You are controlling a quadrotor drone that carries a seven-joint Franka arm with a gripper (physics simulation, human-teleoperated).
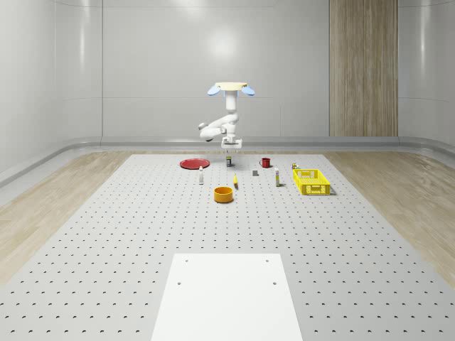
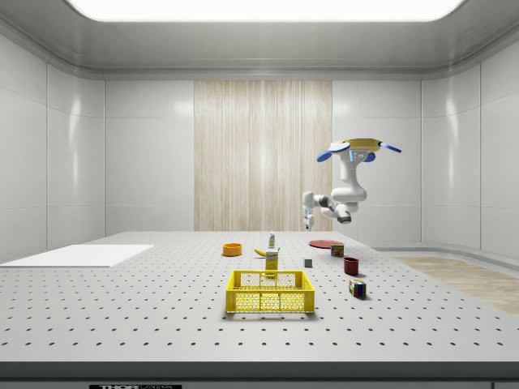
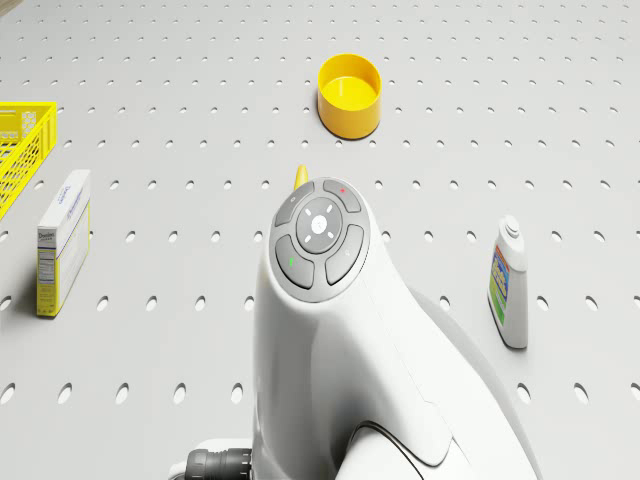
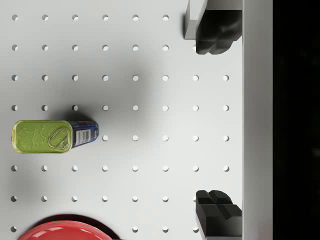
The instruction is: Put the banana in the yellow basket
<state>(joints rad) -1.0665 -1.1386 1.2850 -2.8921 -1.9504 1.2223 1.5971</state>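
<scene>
We hover over the far part of the tabletop (image 1: 142, 234), our gripper (image 4: 216, 120) spread wide and empty above bare surface beside a green tin (image 4: 52, 136) and a red plate (image 4: 62, 232). The banana (image 1: 235, 182) lies nearer the middle, just beside an orange bowl (image 1: 224, 194), well apart from the yellow basket (image 1: 311, 182). We judge this the approach step: next, bring the gripper over the banana and descend.

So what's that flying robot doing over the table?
The drone hovers above the far part of the table, arm hanging down. Its gripper is open and empty, pointing at bare table beside a green-topped can and a red plate. The banana lies untouched; the yellow basket waits.
</scene>
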